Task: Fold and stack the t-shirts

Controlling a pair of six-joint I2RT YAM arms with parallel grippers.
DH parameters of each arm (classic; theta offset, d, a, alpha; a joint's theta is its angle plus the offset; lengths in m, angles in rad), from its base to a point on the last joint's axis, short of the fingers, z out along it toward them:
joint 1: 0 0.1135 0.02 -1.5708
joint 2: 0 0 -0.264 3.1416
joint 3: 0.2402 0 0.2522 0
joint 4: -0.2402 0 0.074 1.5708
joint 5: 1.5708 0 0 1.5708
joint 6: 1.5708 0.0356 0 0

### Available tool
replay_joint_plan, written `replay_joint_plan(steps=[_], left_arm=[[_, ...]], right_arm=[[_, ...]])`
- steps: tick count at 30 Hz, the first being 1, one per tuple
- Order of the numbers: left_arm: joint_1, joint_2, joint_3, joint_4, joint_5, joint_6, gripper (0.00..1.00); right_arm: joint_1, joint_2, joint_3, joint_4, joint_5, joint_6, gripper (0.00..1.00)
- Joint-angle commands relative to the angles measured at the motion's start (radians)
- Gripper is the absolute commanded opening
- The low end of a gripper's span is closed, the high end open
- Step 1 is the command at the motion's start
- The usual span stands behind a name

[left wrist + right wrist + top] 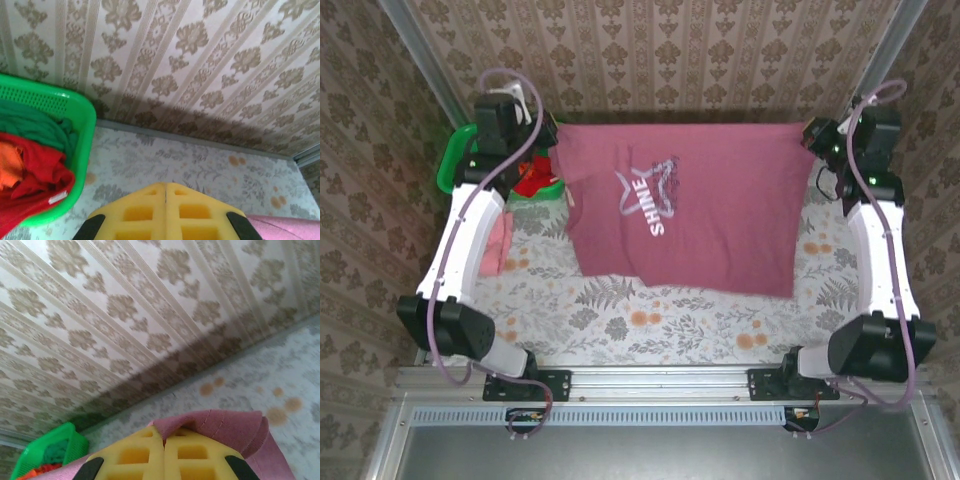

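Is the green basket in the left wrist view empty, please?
No, the green basket holds crumpled red cloth, orange cloth and green cloth.

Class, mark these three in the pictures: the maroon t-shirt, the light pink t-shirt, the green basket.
maroon t-shirt (730,230), top external view, plain cloth on its right half.
light pink t-shirt (500,242), top external view, middle of the visible cloth.
green basket (90,127), left wrist view, corner rim.
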Motion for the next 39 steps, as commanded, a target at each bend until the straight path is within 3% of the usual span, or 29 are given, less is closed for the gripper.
replay_joint_plan(steps=[1, 5, 8, 12, 19, 25, 31, 39], left_arm=[[0.034, -0.024, 0.21, 0.019, 0.01, 0.019, 0.0], [0.062, -0.023, 0.331, -0.023, 0.026, 0.022, 0.0], [0.069, -0.068, 0.283, -0.014, 0.034, 0.019, 0.0], [0.07, -0.167, 0.033, 0.042, 0.047, -0.026, 0.0], [0.032, -0.339, -0.586, 0.109, 0.109, -0.181, 0.0], [-0.016, -0.439, -0.965, 0.071, 0.104, -0.287, 0.0], [-0.015, -0.488, -1.145, 0.04, 0.068, -0.326, 0.0], [0.0, -0.477, -1.181, 0.018, 0.048, -0.326, 0.0]], right_arm=[[-0.012, 0.013, 0.205, 0.067, 0.02, 0.018, 0.0], [-0.013, 0.017, 0.327, 0.021, 0.043, -0.015, 0.0], [-0.018, 0.001, 0.315, -0.027, 0.069, -0.05, 0.0], [-0.028, -0.124, 0.059, -0.019, 0.11, -0.056, 0.0], [-0.063, -0.323, -0.494, -0.056, 0.132, -0.071, 0.0], [-0.074, -0.341, -0.819, -0.095, 0.123, -0.018, 0.0], [-0.074, -0.282, -0.966, -0.074, 0.107, 0.04, 0.0], [-0.074, -0.259, -0.986, -0.094, 0.125, 0.024, 0.0]])
